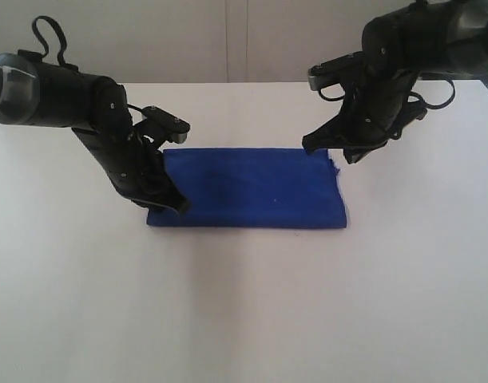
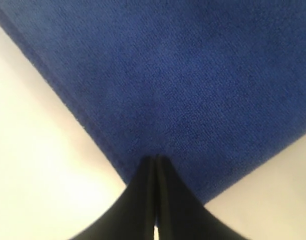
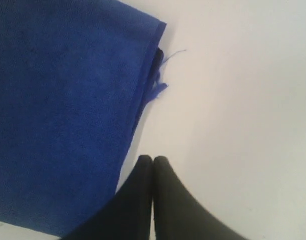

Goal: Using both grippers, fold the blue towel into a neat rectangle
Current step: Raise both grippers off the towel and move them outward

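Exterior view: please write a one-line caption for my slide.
Folded blue towel on the white table, left hand and right hand, both shut, at opposite corners.

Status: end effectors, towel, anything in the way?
Left end effector shut, tips over blue towel corner. Right end effector shut, just off its edge, empty. Towel flat, folded rectangle. Nothing in the way.

Cropped and covered
Deep royal-blue soft towel (image 2: 183, 75) runs off both wrist views; the black narrow-fingered left gripper (image 1: 176, 205) hides part of its left edge
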`<control>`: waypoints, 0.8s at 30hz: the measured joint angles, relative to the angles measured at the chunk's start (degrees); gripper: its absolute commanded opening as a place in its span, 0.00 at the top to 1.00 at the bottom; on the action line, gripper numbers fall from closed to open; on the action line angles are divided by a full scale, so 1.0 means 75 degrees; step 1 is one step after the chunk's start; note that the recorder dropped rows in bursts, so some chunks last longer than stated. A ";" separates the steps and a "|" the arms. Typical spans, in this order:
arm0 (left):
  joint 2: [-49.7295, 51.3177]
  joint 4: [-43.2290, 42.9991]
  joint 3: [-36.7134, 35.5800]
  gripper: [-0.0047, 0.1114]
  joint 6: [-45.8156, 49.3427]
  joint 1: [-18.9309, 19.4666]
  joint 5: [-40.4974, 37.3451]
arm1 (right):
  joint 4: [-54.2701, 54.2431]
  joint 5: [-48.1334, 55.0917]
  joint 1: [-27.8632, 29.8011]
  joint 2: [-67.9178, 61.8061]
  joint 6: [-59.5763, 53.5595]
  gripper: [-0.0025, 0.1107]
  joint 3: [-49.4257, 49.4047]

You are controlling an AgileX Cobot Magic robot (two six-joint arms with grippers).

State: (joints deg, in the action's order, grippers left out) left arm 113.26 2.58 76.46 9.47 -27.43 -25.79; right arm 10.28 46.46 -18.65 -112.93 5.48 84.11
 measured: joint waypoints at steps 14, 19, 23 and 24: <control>-0.0372 -0.0033 -0.0014 0.96 -0.0414 0.0000 -0.0060 | -0.0764 -0.0224 0.0015 0.0000 0.0119 0.98 0.0000; -0.0187 -0.0033 -0.0014 0.96 -0.0414 0.0000 -0.0007 | -0.0764 -0.0224 0.0015 0.0000 0.0119 0.98 0.0000; 0.0108 -0.0033 -0.0014 0.96 -0.0414 0.0000 -0.0022 | -0.0764 -0.0224 0.0015 0.0000 0.0119 0.98 0.0000; 0.0125 -0.0033 -0.0014 0.96 -0.0414 0.0000 -0.0022 | -0.0764 -0.0224 0.0015 0.0000 0.0119 0.98 0.0000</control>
State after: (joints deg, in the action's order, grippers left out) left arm 114.20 2.33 76.36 6.37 -27.43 -25.96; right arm 4.55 44.78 -18.54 -112.93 6.37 84.11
